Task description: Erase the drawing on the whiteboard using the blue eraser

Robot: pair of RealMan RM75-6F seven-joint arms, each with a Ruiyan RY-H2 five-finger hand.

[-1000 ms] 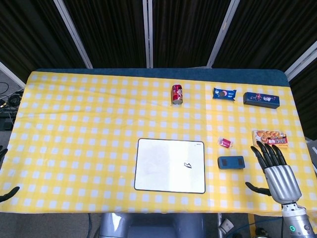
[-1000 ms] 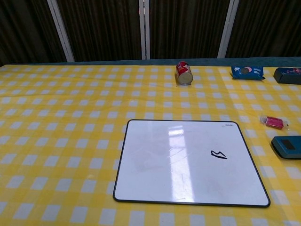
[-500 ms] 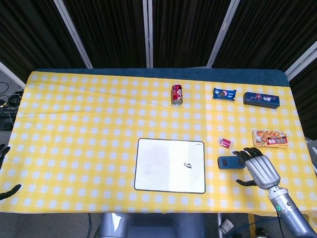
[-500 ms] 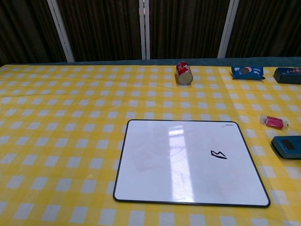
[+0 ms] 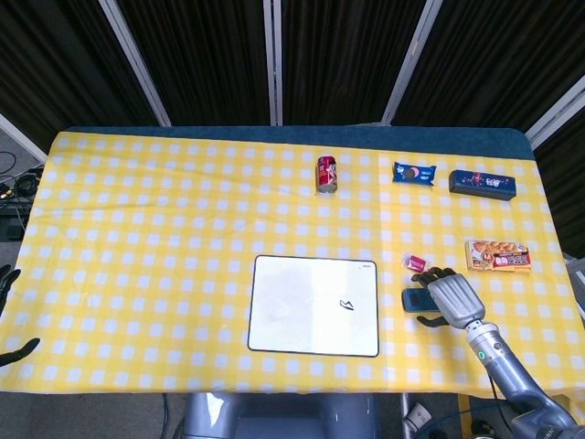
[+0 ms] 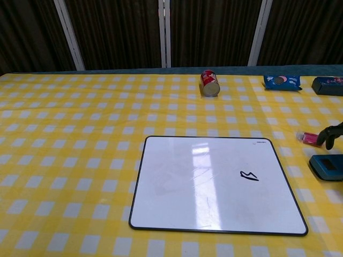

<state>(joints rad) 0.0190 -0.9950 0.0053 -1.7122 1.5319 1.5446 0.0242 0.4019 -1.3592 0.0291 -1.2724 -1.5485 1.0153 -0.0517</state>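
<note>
The whiteboard (image 5: 314, 305) lies flat at the table's front centre, with a small black drawing (image 5: 345, 305) on its right half. Just right of the board lies the blue eraser (image 5: 414, 299). My right hand (image 5: 445, 294) hovers over the eraser's right end, fingers arched and apart, covering part of it. In the chest view the whiteboard (image 6: 214, 184) and its drawing (image 6: 248, 175) show clearly, the eraser (image 6: 327, 167) sits at the right edge, and only dark fingertips (image 6: 328, 134) of the right hand show above it. My left hand (image 5: 11, 315) peeks in at the far left edge, holding nothing.
A red can (image 5: 328, 174) stands at the back centre. A blue cookie packet (image 5: 413, 173) and a dark box (image 5: 483, 183) lie at the back right. An orange snack box (image 5: 498, 255) and a small pink packet (image 5: 418, 264) sit close to the eraser.
My right hand has moved left and forward from the table's right front corner to above the eraser. The left hand, board and eraser have not moved.
</note>
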